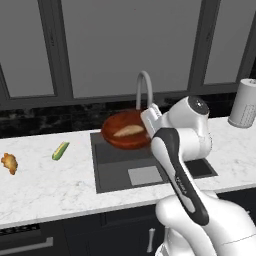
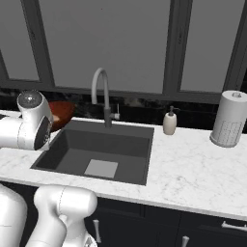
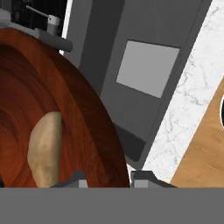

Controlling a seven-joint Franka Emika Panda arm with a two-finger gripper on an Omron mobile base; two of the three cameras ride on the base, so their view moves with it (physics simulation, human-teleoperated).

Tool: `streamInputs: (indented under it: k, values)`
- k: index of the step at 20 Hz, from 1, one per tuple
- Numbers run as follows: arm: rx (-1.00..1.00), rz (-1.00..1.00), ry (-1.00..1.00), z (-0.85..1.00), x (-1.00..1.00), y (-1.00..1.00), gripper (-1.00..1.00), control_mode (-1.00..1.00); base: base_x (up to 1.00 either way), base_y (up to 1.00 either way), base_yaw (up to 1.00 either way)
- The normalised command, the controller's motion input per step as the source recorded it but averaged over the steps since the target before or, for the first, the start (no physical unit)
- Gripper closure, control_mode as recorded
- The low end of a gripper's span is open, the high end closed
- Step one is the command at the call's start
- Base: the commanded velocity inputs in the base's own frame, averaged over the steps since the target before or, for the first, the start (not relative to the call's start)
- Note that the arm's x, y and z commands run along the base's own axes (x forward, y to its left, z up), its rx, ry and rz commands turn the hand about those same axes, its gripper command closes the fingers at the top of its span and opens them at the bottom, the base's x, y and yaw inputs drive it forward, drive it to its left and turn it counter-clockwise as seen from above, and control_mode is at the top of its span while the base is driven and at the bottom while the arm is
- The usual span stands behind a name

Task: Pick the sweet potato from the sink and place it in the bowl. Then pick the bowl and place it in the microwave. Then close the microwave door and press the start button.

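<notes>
Reddish-brown: the bowl (image 1: pixel 126 131), glossy and wood-like, is lifted over the back left part of the sink (image 1: pixel 150 172), in front of the faucet (image 1: pixel 144 90).
Potato: the tan potato (image 1: pixel 128 131) lies inside the bowl, near its middle; in the hand view it is at 8 o'clock.
Gripper: the gripper (image 3: pixel 106 177) has its two tips on either side of the bowl's rim at the right edge, clamped on the bowl.
Around: on the counter (image 1: pixel 45 182) at 9 o'clock of the sink lie a pale green stalk (image 1: pixel 60 150) and, further left, a knobby golden lump (image 1: pixel 9 163).
Right side: a soap bottle (image 2: pixel 169 121) stands just to the right of the sink's back right corner; a paper towel roll (image 2: pixel 227 118) is well apart at 3 o'clock.
In the way: the faucet curves just behind the bowl.
Surface: white marbled counter, dark cabinets below.
Room: large grey windows with dark frames behind.
Sink floor: a light grey square plate (image 2: pixel 101 168).
</notes>
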Motion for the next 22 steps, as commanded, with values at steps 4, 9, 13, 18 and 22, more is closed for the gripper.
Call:
streamInputs:
  k: [4,9,13,18,22]
  values:
    - [0.13,-0.22,-0.28,0.42,-0.25,-0.30,1.00,-1.00,0.00,0.00,0.00]
    - [0.02,-0.27,-0.01,0.50,-0.44,-0.41,1.00,-1.00,0.00,0.00,0.00]
    - [0.10,-0.17,0.12,0.56,-0.39,-0.54,1.00,-1.00,0.00,0.00,0.00]
    - [0.15,0.00,0.00,0.30,-0.60,-0.53,1.00,-1.00,0.00,0.00,0.00]
    - [0.03,-0.01,0.00,0.10,-0.48,-0.11,1.00,-1.00,0.00,0.00,0.00]
